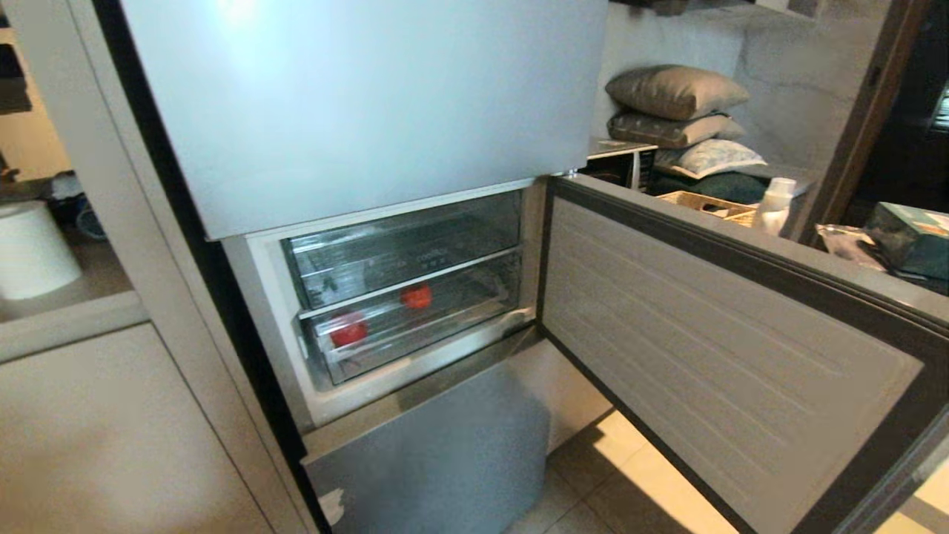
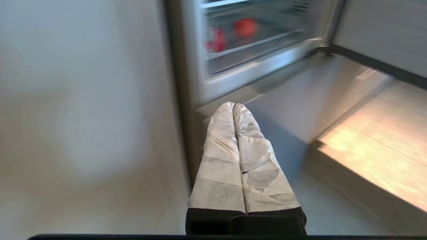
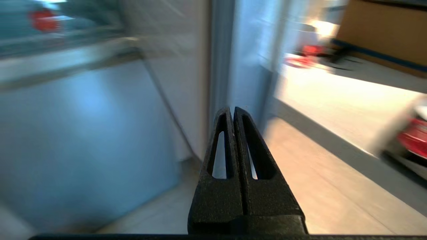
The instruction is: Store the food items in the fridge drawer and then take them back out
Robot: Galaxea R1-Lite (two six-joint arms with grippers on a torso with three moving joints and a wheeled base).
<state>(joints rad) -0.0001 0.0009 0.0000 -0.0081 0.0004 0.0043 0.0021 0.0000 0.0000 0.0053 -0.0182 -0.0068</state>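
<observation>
At nine o'clock in the head view stands a pale cabinet (image 1: pixel 111 415) with a white paper roll on its shelf. Toward the centre, the fridge (image 1: pixel 356 104) has its middle compartment open, and two clear drawers sit stacked inside. The upper drawer (image 1: pixel 404 248) holds nothing that can be made out. The lower drawer (image 1: pixel 415 315), pushed in, contains both red items: the red packet (image 1: pixel 348 331) lies at about seven o'clock of the centre, near the drawer's left end, and the round red fruit (image 1: pixel 417 296) sits just past it toward the middle, the two apart from each other. Below them is the closed grey bottom door (image 1: pixel 437 452). At three o'clock the open door (image 1: pixel 726 356) swings out wide over the tiled floor (image 1: pixel 630 482), with stacked cushions (image 1: pixel 675 111) and a white bottle (image 1: pixel 775 204) behind it at one o'clock.

Neither arm shows in the head view. The left gripper (image 2: pixel 233 106), its fingers wrapped in pale tape, hangs low in front of the fridge's bottom door with the jaws pressed together and nothing between them; the red items appear at twelve o'clock of it, well apart. The right gripper (image 3: pixel 232 110), black, is likewise closed tight and empty, pointing at the fridge's lower corner.
</observation>
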